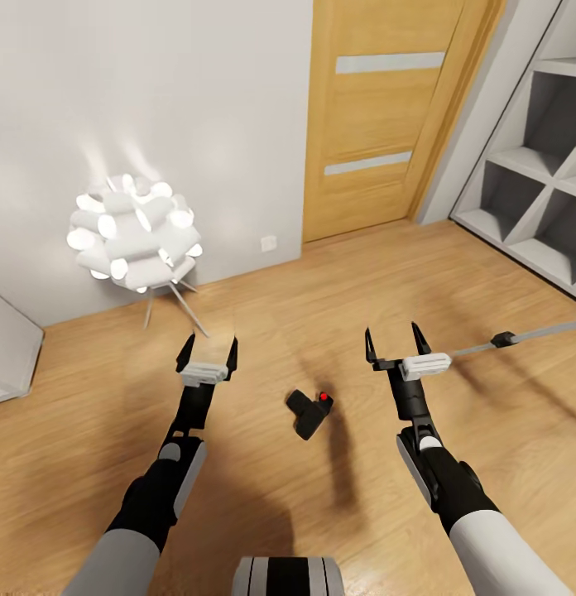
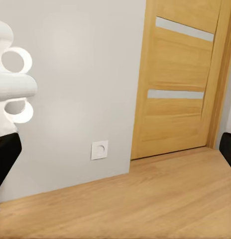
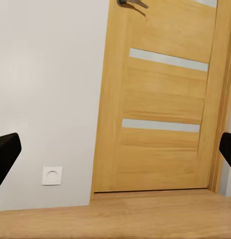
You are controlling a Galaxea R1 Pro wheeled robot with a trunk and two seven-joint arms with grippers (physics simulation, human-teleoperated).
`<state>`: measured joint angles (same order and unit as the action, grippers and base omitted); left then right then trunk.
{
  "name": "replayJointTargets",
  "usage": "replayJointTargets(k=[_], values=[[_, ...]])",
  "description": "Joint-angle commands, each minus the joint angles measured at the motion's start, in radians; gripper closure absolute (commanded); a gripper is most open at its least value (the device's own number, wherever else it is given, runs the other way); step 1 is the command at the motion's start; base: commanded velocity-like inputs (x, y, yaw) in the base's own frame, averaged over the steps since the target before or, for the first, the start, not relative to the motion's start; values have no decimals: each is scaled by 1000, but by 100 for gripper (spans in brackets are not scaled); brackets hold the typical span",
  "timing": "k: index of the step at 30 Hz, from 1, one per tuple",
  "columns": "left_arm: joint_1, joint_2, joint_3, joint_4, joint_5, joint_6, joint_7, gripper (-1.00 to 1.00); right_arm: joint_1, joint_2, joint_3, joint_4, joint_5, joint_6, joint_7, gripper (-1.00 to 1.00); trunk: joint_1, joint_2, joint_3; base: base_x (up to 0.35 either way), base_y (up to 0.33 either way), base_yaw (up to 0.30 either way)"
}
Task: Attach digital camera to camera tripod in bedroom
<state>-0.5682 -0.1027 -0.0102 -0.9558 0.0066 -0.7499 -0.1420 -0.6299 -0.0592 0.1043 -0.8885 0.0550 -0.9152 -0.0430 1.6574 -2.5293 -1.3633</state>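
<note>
Floor lamp, white and lit, stood beyond the left gripper, whose fingers were spread wide, holding nothing. Digital camera (red button up) lay on the plank floor between the two grippers, touching neither. Right gripper likewise gaped empty. Camera tripod: one silver leg reached in just right of it. Oak door stood ahead.
</note>
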Motion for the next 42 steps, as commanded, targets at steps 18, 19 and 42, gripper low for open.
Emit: replayJointTargets(k=[18,19,42], values=[[0,-2,0,5,1,-5,-4,-100,-1,-1,2,0,5,-2,-5,-100,8,-4,-70,0,0,0],[0,-2,0,5,1,-4,-4,-100,-1,-1,2,0,5,-2,-5,-100,8,-5,-74,0,0,0],[-1,-2,-1,5,1,-6,-4,-100,0,-1,2,6,5,-2,-5,-100,19,-10,-163,0,0,0]])
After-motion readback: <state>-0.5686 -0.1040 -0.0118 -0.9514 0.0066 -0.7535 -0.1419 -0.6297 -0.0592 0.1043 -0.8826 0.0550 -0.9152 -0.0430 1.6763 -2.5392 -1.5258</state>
